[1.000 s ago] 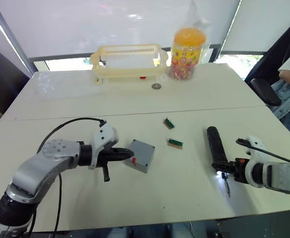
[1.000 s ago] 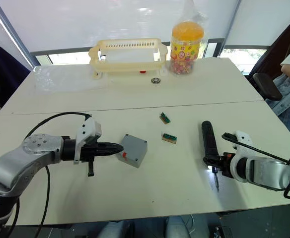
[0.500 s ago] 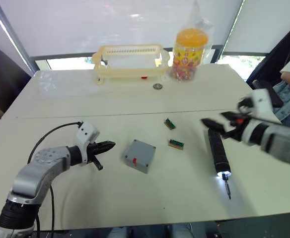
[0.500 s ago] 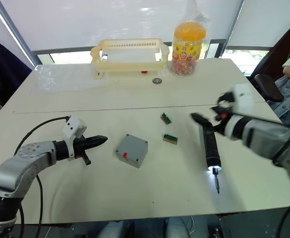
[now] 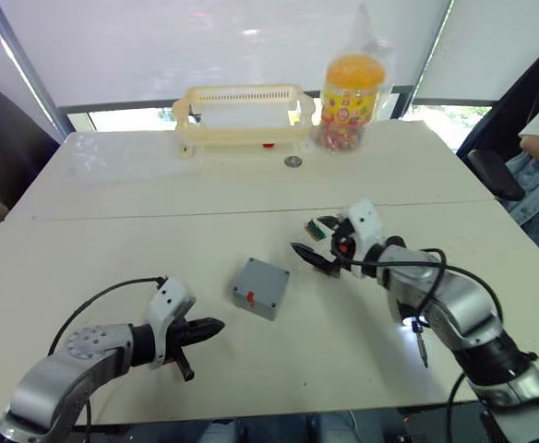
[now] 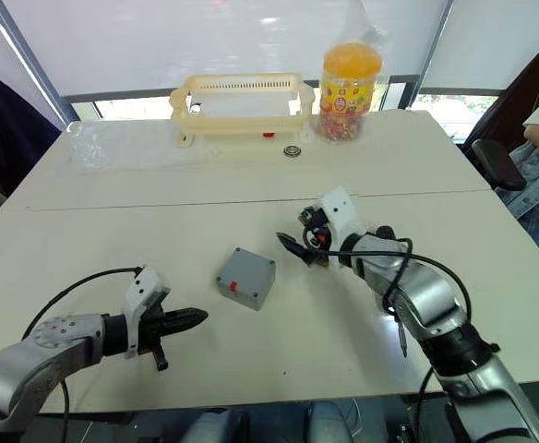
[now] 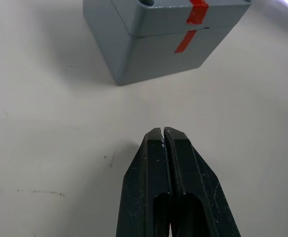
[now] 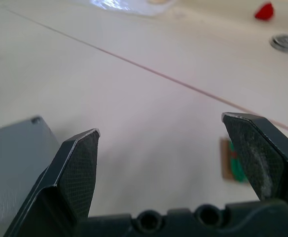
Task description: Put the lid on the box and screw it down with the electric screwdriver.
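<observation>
Lid [image 7: 168, 9] is seen already seated on the box [image 5: 259, 289]: in the left wrist view a seam runs round the grey body and the red tape mark is split across it. Placement is judged done. Whether any corner screws are in cannot be told; corner holes are visible, contents unclear. Screwing down is judged as what is left.

Box sits mid-table, alone, touched by neither gripper.

Left gripper [image 5: 212, 326] is at roughly 8 o'clock from the box, near but apart, jaws pressed together on nothing, tips aimed at the box.

Right gripper [image 6: 293, 248] is at roughly 2 o'clock from the box, jaws spread wide, empty, close to a small green part [image 5: 319, 229].

Electric screwdriver [image 5: 415, 332] lies on the table at about 4 o'clock from the box, mostly hidden behind the right forearm; its lit tip and bit are seen. It is not held.

Counts:
- 1 box with 1 lid
- 1 screwdriver
- 2 grippers
- green parts: one seen clearly, more possibly hidden behind the right gripper
- 1 cream basket [image 5: 242, 115], far side
- 1 orange-lidded jar [image 5: 350, 88]
- 1 small round metal piece [image 5: 293, 161] by the basket
</observation>
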`<state>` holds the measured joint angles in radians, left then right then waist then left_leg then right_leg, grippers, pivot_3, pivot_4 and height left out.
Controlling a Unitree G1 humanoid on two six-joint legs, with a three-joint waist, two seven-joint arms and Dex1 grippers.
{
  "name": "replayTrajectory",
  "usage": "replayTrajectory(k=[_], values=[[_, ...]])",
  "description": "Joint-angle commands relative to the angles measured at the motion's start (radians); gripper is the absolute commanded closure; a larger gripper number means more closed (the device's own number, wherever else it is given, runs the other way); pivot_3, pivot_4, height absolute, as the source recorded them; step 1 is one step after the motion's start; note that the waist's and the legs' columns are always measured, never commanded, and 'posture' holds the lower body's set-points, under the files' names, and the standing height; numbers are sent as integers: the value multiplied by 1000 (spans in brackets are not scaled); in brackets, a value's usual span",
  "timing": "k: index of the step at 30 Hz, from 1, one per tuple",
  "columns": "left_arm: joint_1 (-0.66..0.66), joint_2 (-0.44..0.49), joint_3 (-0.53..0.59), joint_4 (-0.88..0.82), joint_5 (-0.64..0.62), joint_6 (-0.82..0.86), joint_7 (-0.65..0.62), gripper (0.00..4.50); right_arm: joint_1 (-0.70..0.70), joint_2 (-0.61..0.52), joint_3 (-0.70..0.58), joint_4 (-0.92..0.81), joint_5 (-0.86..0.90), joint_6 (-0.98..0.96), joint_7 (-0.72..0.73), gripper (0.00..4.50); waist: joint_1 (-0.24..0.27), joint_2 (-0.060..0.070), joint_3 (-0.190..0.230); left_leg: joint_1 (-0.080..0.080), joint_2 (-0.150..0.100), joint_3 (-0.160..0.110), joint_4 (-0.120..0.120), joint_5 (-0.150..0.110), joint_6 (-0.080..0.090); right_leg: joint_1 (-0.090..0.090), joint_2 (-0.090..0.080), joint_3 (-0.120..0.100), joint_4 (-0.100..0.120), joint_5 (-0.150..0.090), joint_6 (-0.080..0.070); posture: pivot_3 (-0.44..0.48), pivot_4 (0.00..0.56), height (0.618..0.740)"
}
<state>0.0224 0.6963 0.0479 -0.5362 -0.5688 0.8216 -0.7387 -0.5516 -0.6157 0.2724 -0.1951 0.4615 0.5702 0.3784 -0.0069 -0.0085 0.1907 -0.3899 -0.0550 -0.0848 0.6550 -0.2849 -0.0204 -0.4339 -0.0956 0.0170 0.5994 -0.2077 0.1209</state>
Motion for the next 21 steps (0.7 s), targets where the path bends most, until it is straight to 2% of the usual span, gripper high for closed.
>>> replayTrajectory(k=[1, 6, 10, 21], values=[[-7, -22, -22, -32, 1, -9, 27, 4500, -50, 34, 56, 99, -118, -74, 87, 147, -4, 0, 0, 0, 0, 0, 0, 0, 0, 0, 0, 1, 0, 0, 0, 0, 150, 740], [-25, -60, -65, 0, 42, -42, 63, 4500, -90, 72, 110, 203, -239, -123, 174, 147, -5, 0, 0, 0, -1, 1, 0, 0, 0, -1, -1, 1, 1, 1, 0, 0, 150, 740], [-67, -92, -83, 63, 97, -99, 94, 4500, -93, 92, 102, 212, -277, -134, 227, 147, -4, 0, 0, 0, -1, 1, 0, 1, -2, -2, 0, 1, 3, 1, -1, 0, 150, 740], [-202, -124, -114, 196, 154, -179, 56, 4500, 35, 68, 29, -54, -273, 31, 264, 147, -4, 0, 0, 0, -1, 1, 0, 2, -3, -3, 0, 1, 6, 1, -1, 0, 150, 740]])
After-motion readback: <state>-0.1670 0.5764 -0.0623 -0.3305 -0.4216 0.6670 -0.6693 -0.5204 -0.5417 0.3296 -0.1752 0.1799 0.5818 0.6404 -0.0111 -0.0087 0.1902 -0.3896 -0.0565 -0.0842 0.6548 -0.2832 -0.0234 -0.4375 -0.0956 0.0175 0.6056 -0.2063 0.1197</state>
